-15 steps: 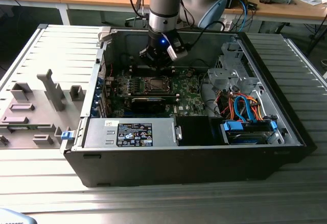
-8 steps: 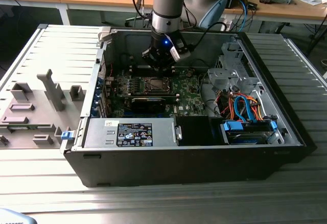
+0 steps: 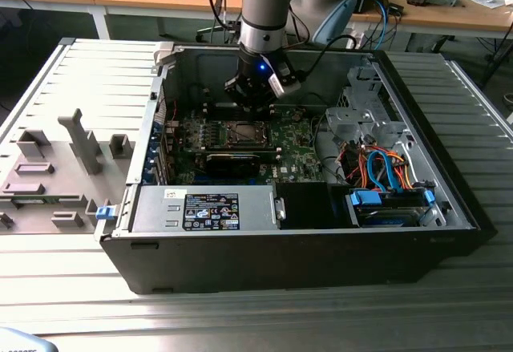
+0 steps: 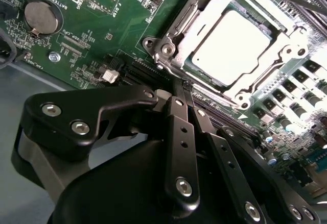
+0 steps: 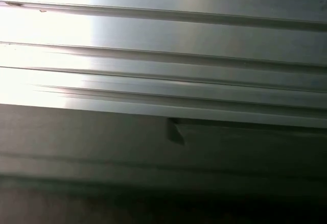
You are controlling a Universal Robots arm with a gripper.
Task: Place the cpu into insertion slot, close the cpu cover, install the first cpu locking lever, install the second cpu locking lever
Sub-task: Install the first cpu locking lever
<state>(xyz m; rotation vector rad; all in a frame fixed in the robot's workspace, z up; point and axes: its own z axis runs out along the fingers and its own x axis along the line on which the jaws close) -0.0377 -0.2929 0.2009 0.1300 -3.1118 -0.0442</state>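
My gripper (image 3: 255,105) reaches down into the open computer case, just above the green motherboard (image 3: 292,139) at the far edge of the insertion slot (image 3: 240,134). In the second wrist view its black fingers (image 4: 180,132) lie together, so the gripper (image 4: 185,85) is shut, with its tips at the socket's rim. The cpu (image 4: 230,45) lies flat in the socket with its silvery top showing. The cpu cover (image 4: 189,25) is down around it as a metal frame. I cannot tell whether anything thin sits between the fingertips.
A grey power supply (image 3: 204,208) fills the case's near side. A drive cage with blue and orange cables (image 3: 385,176) is at the exterior view's right, and a grey fixture plate (image 3: 56,167) lies outside at its left. A coin battery (image 4: 43,16) sits on the board.
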